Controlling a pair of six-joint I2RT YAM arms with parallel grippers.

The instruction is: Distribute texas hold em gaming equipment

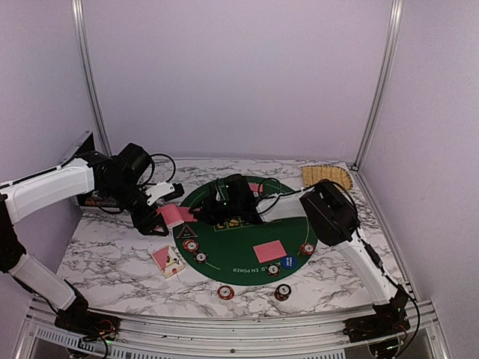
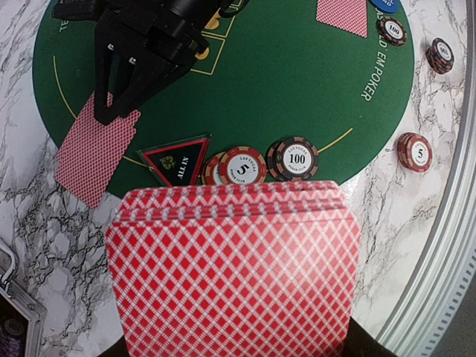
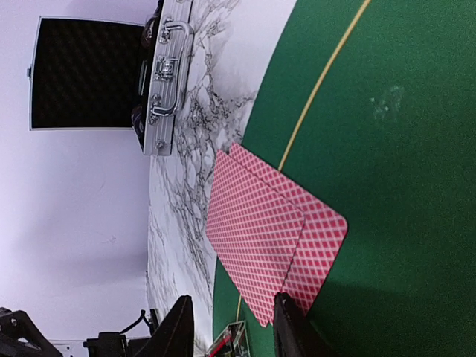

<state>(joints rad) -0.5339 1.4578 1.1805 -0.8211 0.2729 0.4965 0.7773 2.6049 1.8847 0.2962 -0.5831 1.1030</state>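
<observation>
The jaws of the left gripper clamp the fanned red-backed deck, likely kept ready as dealing stock, while the right gripper, jaws apart, sits beside a two-card hand straddling the edge of the green mat and the marble tabletop.

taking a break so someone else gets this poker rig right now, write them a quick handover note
Left pincer: shut on the red-backed deck, held beside the green mat's left edge.
Right pincer: open, empty, over two overlapping cards at that edge.
Done: near-side cards and far-side cards; chip stacks and triangular marker are out.
Left: the deck looks thick, so more dealing is likely; off-mat chips may need placing.
</observation>
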